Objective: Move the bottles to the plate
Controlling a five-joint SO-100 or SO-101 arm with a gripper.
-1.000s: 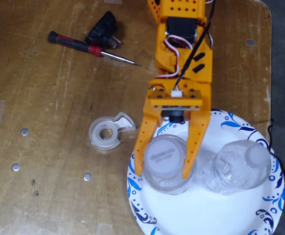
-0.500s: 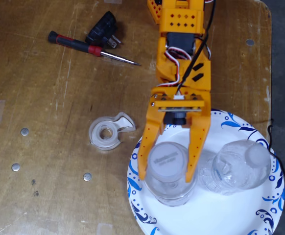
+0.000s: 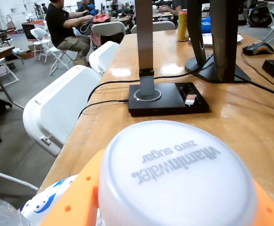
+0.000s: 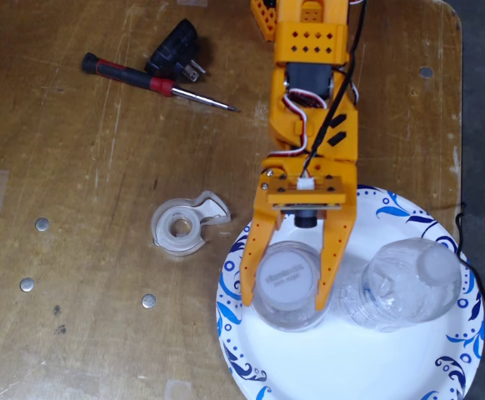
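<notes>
The white paper plate [image 4: 392, 350] with a blue swirl rim lies at the lower right of the fixed view. Two clear bottles stand on it. The one with the wide white printed cap [image 4: 288, 273] stands at the plate's left side, and the crinkled label-free bottle [image 4: 405, 283] stands to its right. My orange gripper [image 4: 286, 300] is shut on the capped bottle, one finger on each side. In the wrist view the cap [image 3: 174, 174] fills the foreground between the orange fingers [image 3: 76, 202], with the plate rim [image 3: 45, 205] at lower left.
A clear tape dispenser [image 4: 180, 227] lies just left of the plate. A red-handled screwdriver [image 4: 155, 83] and a black plug adapter [image 4: 176, 52] lie at the back left. The wrist view shows a black monitor base [image 3: 167, 99] and white chairs [image 3: 61, 108] beyond.
</notes>
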